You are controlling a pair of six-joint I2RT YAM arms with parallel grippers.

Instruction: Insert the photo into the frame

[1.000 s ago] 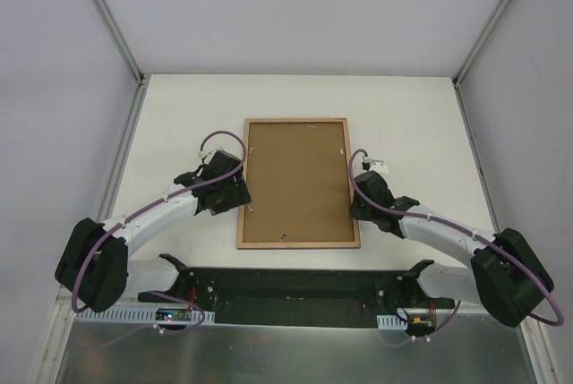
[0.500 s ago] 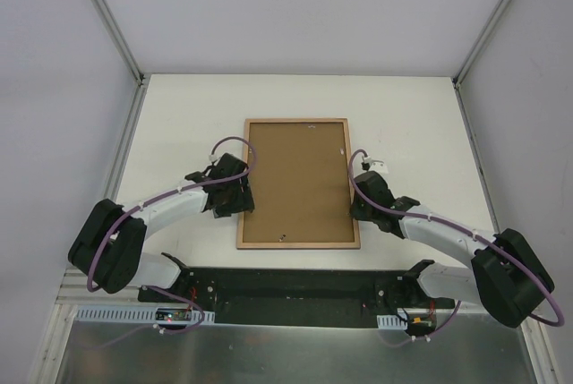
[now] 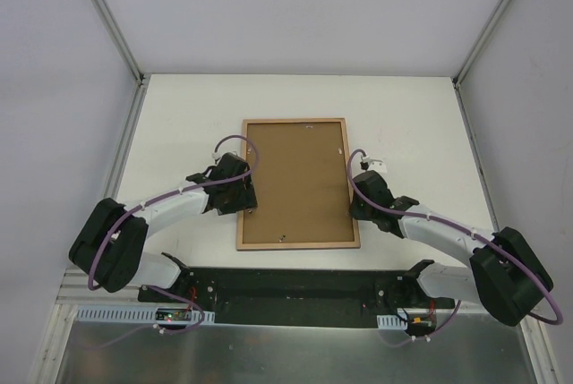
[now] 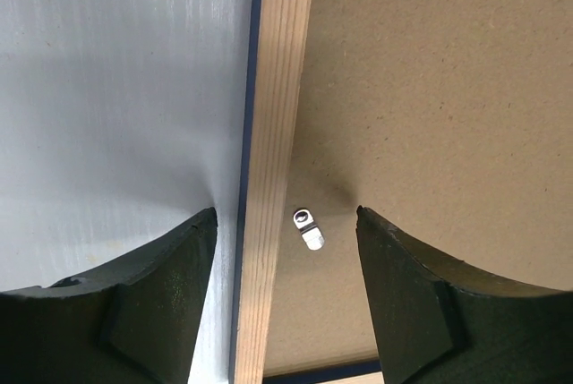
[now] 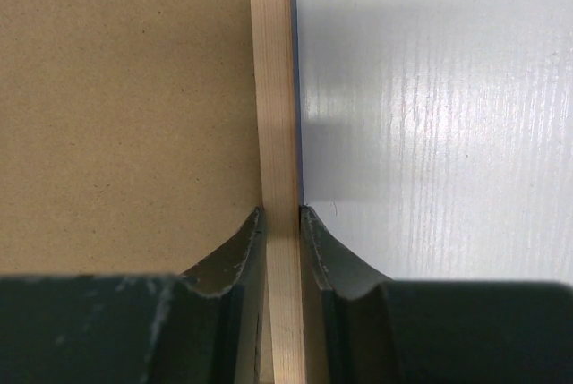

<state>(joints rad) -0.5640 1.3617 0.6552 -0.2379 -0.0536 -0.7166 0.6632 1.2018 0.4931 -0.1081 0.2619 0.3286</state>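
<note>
While the large, thin rectangular picture frame [image 3: 296,122] lies flat at the middle of the white bench [image 3: 179,115], its light wood-coloured back faces up. The plain brown backing board [image 3: 295,178] sits inside its rails. Its long sides run away from the arm bases.

Left tool [image 4: 285,214]: open. Its two black fingers [image 4: 161,294] straddle the frame's left rail, one over the bench and one over the backing board, each with a gap to the rail. A small silver metal turn-clip [image 4: 308,227] lies on the board just inside that rail, between the fingers. A thin navy edge shows along the rail's outer side.

Right tool [image 5: 281,214]: closed on the frame's right rail, with one finger pressed against the inner side by the board and the other against the outer side by the bench.

Edges and room: white bench surface shows on all four sides of the frame. The widest margins are to the left, the right and the far side, and the grey enclosure walls [image 3: 54,89] stand well apart from the frame. The near rail lies close to the black base plate [image 3: 286,285] that carries the arms, so that strip is the narrowest.
</note>
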